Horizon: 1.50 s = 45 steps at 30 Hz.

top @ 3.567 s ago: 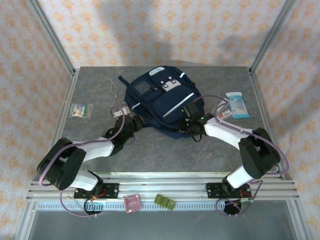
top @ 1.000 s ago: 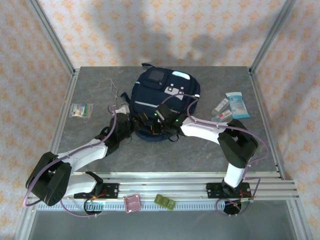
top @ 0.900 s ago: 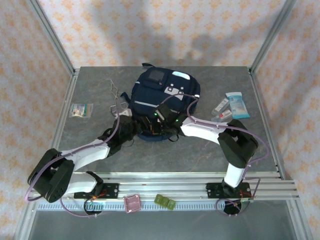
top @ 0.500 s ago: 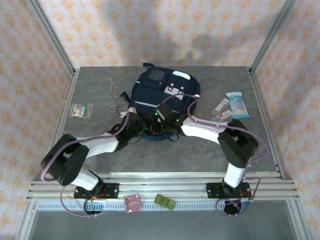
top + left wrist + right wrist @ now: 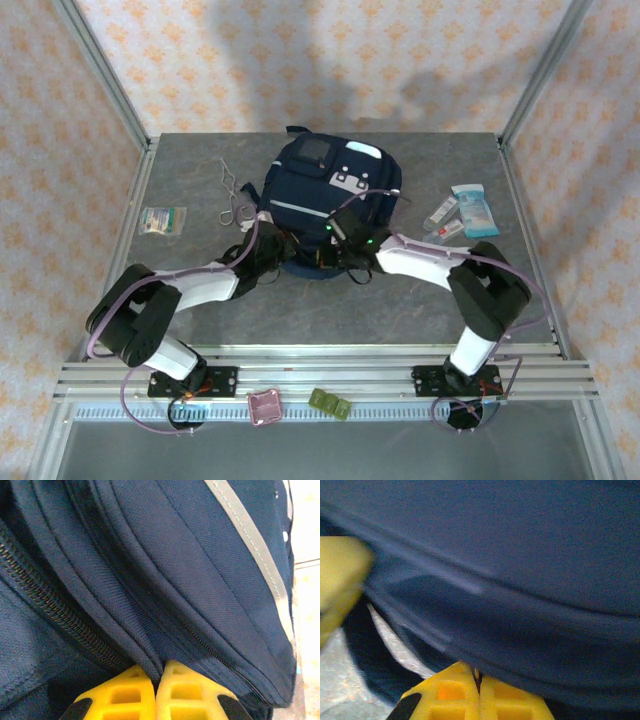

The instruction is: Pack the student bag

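Observation:
The student bag [image 5: 330,195], navy with grey stripes and a white-grey patch, lies at the middle back of the table. Both grippers sit at its near edge. My left gripper [image 5: 288,255] is shut, its yellow fingertips [image 5: 125,695] pinching a fold of navy fabric [image 5: 150,665] next to a zipper [image 5: 55,615]. My right gripper [image 5: 325,253] is also shut, its tips [image 5: 455,692] clamped on the bag's lower seam [image 5: 530,650]. A navy strap hangs there.
A light-blue tissue pack [image 5: 475,208] and small tubes [image 5: 443,215] lie right of the bag. Metal scissors [image 5: 232,195] and a small packet [image 5: 162,220] lie to its left. A pink [image 5: 266,405] and a green [image 5: 330,403] item rest on the front rail.
My left gripper stayed at the bag's near edge and shut on a fold of fabric. My right gripper, still shut on the bag, shifted slightly right.

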Each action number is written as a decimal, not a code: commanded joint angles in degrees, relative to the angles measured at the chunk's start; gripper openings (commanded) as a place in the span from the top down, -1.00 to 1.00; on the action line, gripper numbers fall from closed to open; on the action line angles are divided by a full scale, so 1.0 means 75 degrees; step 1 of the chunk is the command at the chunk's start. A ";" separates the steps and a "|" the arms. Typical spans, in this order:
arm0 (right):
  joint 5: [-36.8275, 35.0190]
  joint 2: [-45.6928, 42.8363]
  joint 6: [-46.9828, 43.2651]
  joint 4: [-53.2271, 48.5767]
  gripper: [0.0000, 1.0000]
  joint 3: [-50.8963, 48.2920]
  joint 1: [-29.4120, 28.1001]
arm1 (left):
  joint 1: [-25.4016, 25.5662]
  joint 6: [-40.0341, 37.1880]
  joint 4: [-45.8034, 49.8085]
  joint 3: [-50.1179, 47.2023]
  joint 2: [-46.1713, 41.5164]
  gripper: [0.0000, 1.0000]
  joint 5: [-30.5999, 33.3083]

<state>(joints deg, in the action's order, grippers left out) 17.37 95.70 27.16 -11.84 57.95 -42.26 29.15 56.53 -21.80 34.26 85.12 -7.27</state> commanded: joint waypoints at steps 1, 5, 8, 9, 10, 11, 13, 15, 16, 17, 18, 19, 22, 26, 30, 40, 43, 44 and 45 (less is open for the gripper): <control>-0.1086 -0.0538 -0.0265 -0.1091 1.00 -0.0520 0.0786 | -0.0459 -0.0522 0.0248 -0.0256 -0.0393 1.00 0.0500; -0.1751 -0.0604 -0.0403 -0.1381 1.00 -0.0705 0.1588 | -0.0638 -0.0749 0.0450 -0.0261 -0.0474 1.00 0.0465; -0.2103 -0.0416 -0.0412 -0.1228 1.00 -0.0516 0.2062 | -0.0686 -0.0840 0.0543 -0.0256 -0.0486 1.00 0.0443; -0.2254 -0.0261 -0.0392 -0.1211 1.00 -0.0348 0.2187 | -0.0687 -0.0857 0.0557 -0.0256 -0.0486 1.00 0.0436; -0.2397 -0.0116 -0.0358 -0.1223 1.00 -0.0151 0.2285 | -0.0693 -0.0874 0.0566 -0.0266 -0.0476 1.00 0.0430; -0.2539 0.0081 -0.0308 -0.1223 1.00 0.0060 0.2397 | -0.0698 -0.0881 0.0581 -0.0270 -0.0474 1.00 0.0418; -0.2772 0.0429 -0.0245 -0.1197 1.00 0.0499 0.2601 | -0.0699 -0.0909 0.0575 -0.0291 -0.0463 1.00 0.0395; -0.3150 0.0760 -0.0162 -0.1115 1.00 0.0946 0.2786 | -0.0699 -0.0926 0.0617 -0.0331 -0.0480 1.00 0.0400; -0.3350 0.0934 -0.0065 -0.1181 1.00 0.1198 0.2884 | -0.0710 -0.0928 0.0612 -0.0358 -0.0483 1.00 0.0416; -0.3538 0.1190 0.0051 -0.1325 1.00 0.1520 0.3015 | -0.0723 -0.0937 0.0622 -0.0381 -0.0498 1.00 0.0424; -0.3638 0.1374 0.0170 -0.1454 1.00 0.1768 0.3133 | -0.0739 -0.0946 0.0639 -0.0398 -0.0515 1.00 0.0430; -0.3612 0.1529 0.0274 -0.1535 1.00 0.1973 0.3268 | -0.0757 -0.0952 0.0645 -0.0414 -0.0532 1.00 0.0429; -0.2912 0.1514 0.0249 -0.1290 1.00 0.2023 0.3383 | -0.0775 -0.0997 0.0653 -0.0398 -0.0557 1.00 0.0370; -0.2244 0.1045 0.0174 -0.1083 1.00 0.1443 0.3166 | -0.0769 -0.1210 0.0749 -0.0230 -0.0520 1.00 0.0433; -0.1827 0.0320 0.0195 -0.0816 1.00 0.0436 0.2656 | -0.0759 -0.1396 0.0985 0.0198 -0.0451 1.00 0.0198; -0.0527 -0.0175 0.1112 0.0458 1.00 -0.0867 0.0945 | -0.0201 -0.0952 0.1517 0.0150 -0.2039 0.16 0.0501; -0.0194 0.0238 0.1188 0.0757 1.00 -0.0471 0.0388 | -0.0075 -0.0684 0.1605 -0.0219 -0.2688 0.01 0.0594; -0.0145 0.0402 0.1167 0.0777 1.00 -0.0255 0.0221 | -0.0045 -0.0590 0.1665 -0.0336 -0.2857 -0.03 0.0573; -0.0056 0.0530 0.1150 0.0878 1.00 -0.0099 0.0094 | -0.0029 -0.0507 0.1724 -0.0432 -0.2980 -0.04 0.0571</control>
<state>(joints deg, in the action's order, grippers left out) 12.40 97.03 34.37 -8.32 54.26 -38.68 28.25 50.30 -12.05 33.52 64.64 -4.93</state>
